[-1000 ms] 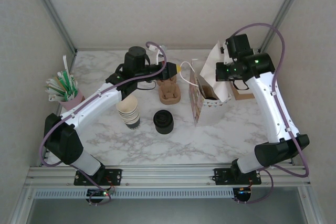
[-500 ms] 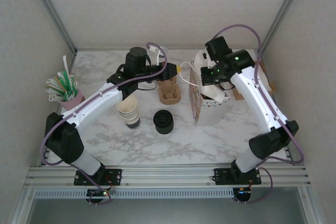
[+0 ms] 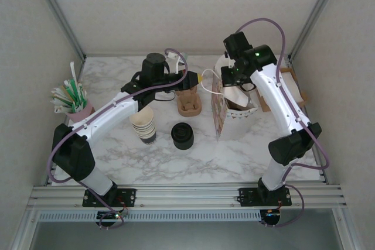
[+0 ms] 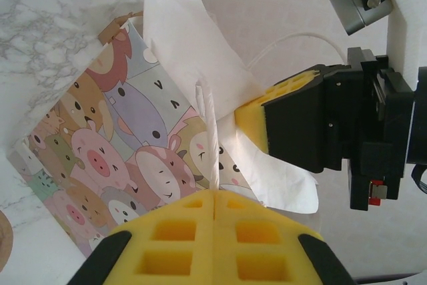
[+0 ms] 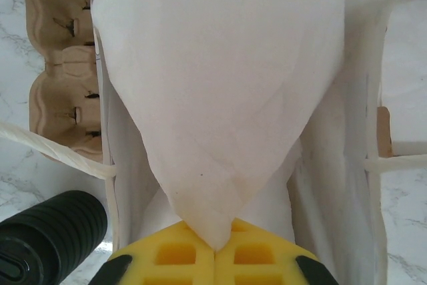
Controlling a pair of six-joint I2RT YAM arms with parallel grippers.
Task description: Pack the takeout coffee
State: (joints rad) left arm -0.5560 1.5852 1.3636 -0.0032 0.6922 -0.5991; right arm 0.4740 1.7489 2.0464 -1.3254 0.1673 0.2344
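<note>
Now | cups [image 3: 143, 124], lids [image 3: 183, 136]: left of bag [image 3: 220, 115], nearer my left gripper [image 4: 215, 198] | left gripper: clenched on handle [image 4: 208, 125] | right gripper [image 5: 215, 248]: pinching white sheet [image 5: 220, 98] over bag mouth | coffee: I cannot tell where it stands

A: What's the bag [image 4: 127, 158] showing?
B: It's showing cartoon pigs & bears: pink, brown, lilac, pale green. Bag handle [image 4: 212, 131] is looking white, paper sheet [image 5: 220, 85] is too.
A: Table [image 3: 246, 150]?
B: It's showing white marble w/ grey veins.
A: Grippers?
B: Left gripper [image 4: 214, 208] & right gripper [image 5: 215, 245] are both showing yellow pads. Arms [image 3: 111, 112] are looking white w/ black joints.
A: Other stuff?
B: Lid stack [image 3: 183, 136] is looking black, cup stack [image 3: 142, 120] cream, carrier [image 3: 189, 103] plain brown. Straws [image 3: 70, 93] are showing green & white, & their cup [image 3: 82, 113] is looking pink.
</note>
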